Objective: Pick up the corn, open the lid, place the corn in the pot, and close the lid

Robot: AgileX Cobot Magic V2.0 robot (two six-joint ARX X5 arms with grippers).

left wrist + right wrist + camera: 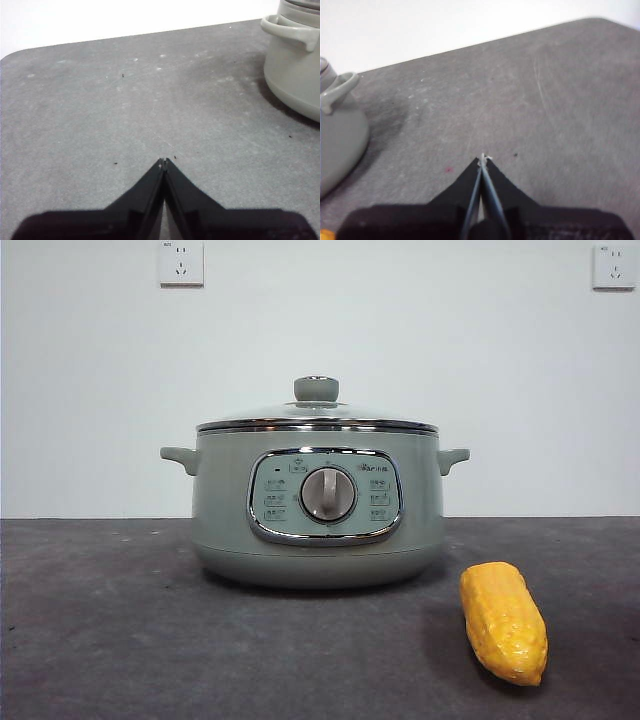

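The sage-green pot (318,515) stands mid-table with its control panel and silver dial facing the front camera. The glass lid (316,418) with its green knob rests shut on it. The yellow-orange corn (503,621) lies on the dark mat in front of the pot, to its right. My left gripper (164,161) hovers over bare mat, shut and holding nothing, with the pot (296,55) off to one side. My right gripper (482,158) is also shut and holds nothing; the pot (337,135) shows at the picture's edge and a sliver of the corn (325,234) at its corner.
A dark grey mat (100,620) covers the table, ending at a white wall with two power sockets (180,262). Neither arm shows in the front view.
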